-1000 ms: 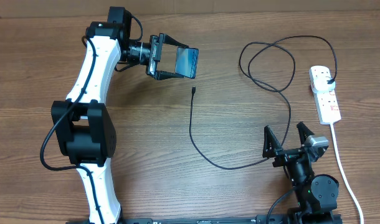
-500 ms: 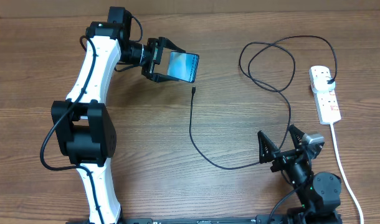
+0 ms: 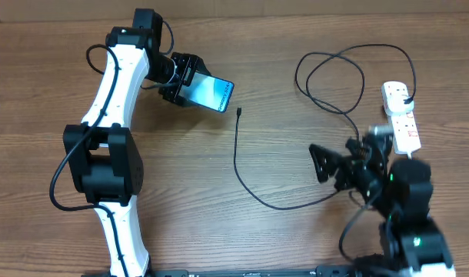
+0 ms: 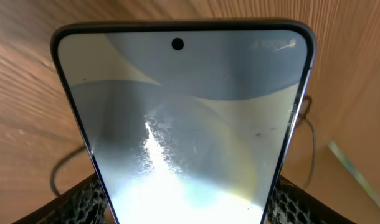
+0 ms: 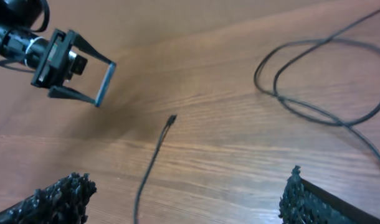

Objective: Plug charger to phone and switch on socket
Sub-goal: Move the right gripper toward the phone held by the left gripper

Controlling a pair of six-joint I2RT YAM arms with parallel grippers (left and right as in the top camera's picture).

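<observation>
From the connector tip (image 3: 240, 112) of the charger (image 3: 235, 154), bare table (image 3: 288, 131) lies free from 3 to 5 o'clock, toward the right gripper (image 3: 342, 158), its jaws spread. The phone (image 3: 213, 93), clamped in the left gripper (image 3: 194, 86), crowds 10 o'clock. Cable loops lie at 2, with the socket (image 3: 400, 117) well beyond at 3.

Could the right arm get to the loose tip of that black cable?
Probably yes: its open end effector faces the connector tip across bare wood, and the phone is held clear of it.

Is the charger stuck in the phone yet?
Not yet. The charger tip lies loose on the table, apart from the phone in the left fingers.
</observation>
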